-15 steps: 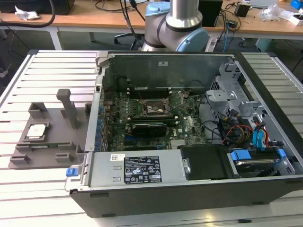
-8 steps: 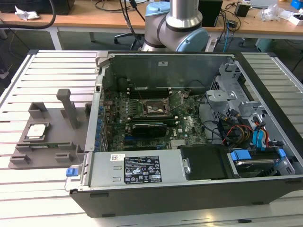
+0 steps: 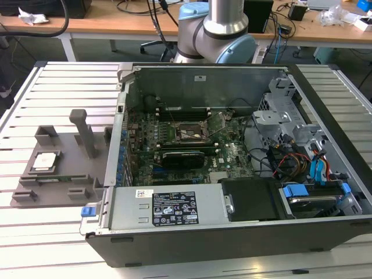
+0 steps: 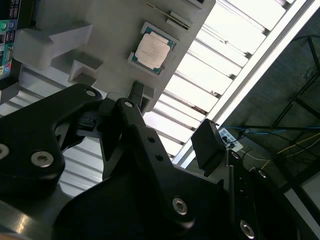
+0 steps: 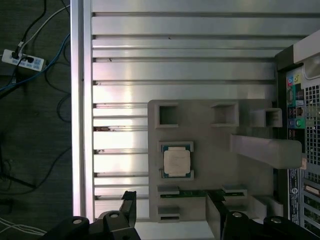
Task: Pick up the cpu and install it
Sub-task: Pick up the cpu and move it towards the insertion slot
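Claw: I am watching the black metal two-finger claw (image 5: 171,207) in the first wrist view. Its fingers (image 5: 128,202) are standing well apart with nothing between them, so I am reading it as open and empty.
Claw position: it is hanging over the fixture's edge where the low slotted blocks stand, short of the chip and touching nothing I can see.
Cpu: the small flat square cpu (image 5: 177,161), with its silvery-grey metal top and blue-green rim, is lying flat in its square recess, ungrasped.
Fixture: the grey plastic fixture plate (image 5: 210,135), carrying one tall post (image 5: 265,150), is resting on the ribbed aluminium table (image 5: 175,70), just beside the case on the exterior view's left.
Case: the open dark computer case (image 3: 203,247) is showing its green motherboard (image 3: 232,157) and black rectangular socket frame (image 3: 187,133), well apart from the chip.
Step in hand: I am judging this as the approach for the pick.
Doing it well: I am aiming to centre the claw over the chip, square to its sides, with the fingers meeting opposite blue-green edges evenly. I am also keeping clear of the post and the raised blocks.
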Robot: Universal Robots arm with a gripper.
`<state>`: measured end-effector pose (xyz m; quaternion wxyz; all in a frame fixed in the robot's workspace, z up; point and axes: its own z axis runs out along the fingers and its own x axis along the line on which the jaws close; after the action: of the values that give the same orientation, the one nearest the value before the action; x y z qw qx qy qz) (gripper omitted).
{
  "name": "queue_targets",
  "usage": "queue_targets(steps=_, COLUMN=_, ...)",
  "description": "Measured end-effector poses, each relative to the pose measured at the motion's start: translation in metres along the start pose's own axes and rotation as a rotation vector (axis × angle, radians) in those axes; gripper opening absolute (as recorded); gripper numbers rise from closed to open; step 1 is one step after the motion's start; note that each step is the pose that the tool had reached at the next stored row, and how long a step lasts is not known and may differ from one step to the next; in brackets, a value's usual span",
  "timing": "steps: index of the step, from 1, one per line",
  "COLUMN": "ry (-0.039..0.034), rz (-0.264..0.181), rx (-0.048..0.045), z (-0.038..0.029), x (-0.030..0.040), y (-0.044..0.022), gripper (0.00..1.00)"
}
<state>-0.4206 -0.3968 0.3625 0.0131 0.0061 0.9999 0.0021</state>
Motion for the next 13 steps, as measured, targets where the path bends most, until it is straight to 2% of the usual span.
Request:
queue_targets(steps=9, ry=0.0, rz=0.0, rx=0.0, z=0.0021, x=0.0, y=0.0, gripper=0.66)
queue_targets(steps=13, ry=-0.0001, rz=0.0, rx=0.0, z=0.005, x=0.0001, y=0.0, gripper=0.66)
